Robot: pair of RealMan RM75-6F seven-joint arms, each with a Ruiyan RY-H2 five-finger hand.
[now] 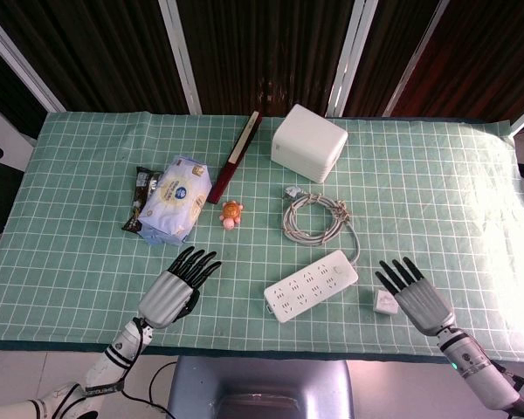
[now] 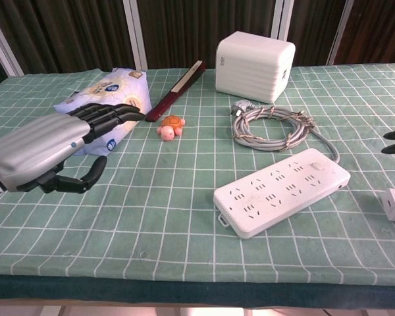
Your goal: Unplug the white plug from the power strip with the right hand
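Left hand (image 1: 176, 289) hovers over the green checked counter cloth (image 1: 79, 253) near the front edge, fingers straight and slightly apart, holding nothing. Behind it sits the pale blue wipes pack (image 1: 176, 199). Mid-counter, the long white power strip (image 1: 312, 285) lies at a slant with every socket bare. The small white plug (image 1: 384, 302) lies on the cloth just right of the strip, apart from it. Right hand (image 1: 415, 293) is right beside the plug, fingers splayed, empty.

On the bench (image 1: 437, 192), we find the power strip (image 1: 312, 285) centred, its coiled cable (image 1: 314, 216) behind it. The plug (image 1: 385, 302) lies to its right, apart, just beside the right robot hand (image 1: 414, 295); the left robot hand (image 1: 175, 288) is well to its left.
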